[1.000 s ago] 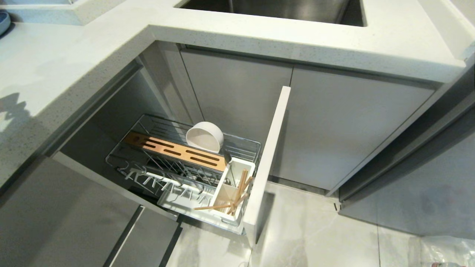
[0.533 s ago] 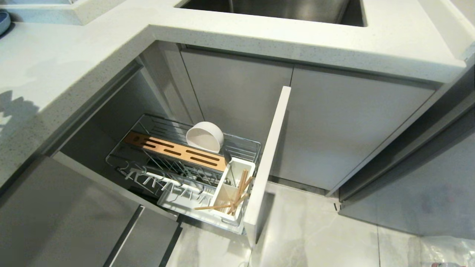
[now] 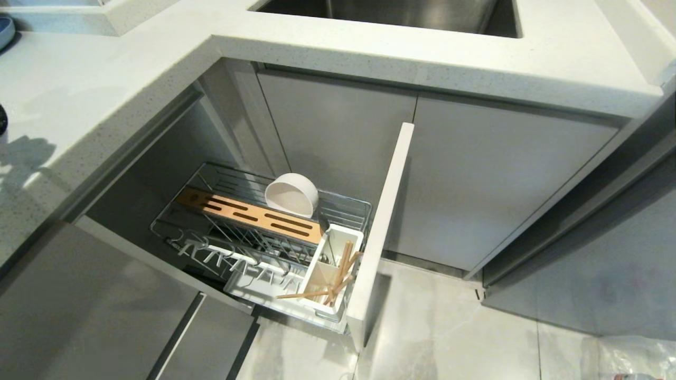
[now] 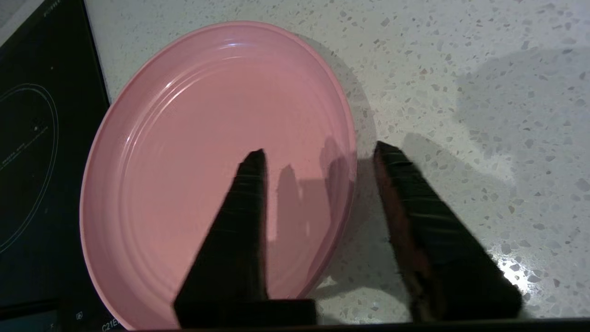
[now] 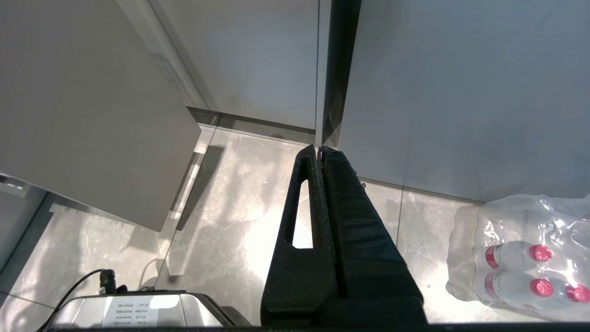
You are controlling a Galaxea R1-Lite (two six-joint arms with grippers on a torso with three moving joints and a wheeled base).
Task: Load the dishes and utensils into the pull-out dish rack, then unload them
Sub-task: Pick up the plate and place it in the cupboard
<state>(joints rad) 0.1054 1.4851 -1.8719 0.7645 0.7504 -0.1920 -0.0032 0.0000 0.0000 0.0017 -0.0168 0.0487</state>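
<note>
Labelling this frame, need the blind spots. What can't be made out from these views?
- Spoon: not discernible in the head view; the utensil cup walls and chopsticks hide its inside.
- Left gripper: outside the head view; seen only in its wrist view, open over the pink plate rim.
- Pink plate: near edge cut off by the frame and fingers.
- Right gripper: parked shut, facing the floor.

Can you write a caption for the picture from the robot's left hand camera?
Left gripper open above the edge of a pink plate on a speckled countertop.
</note>
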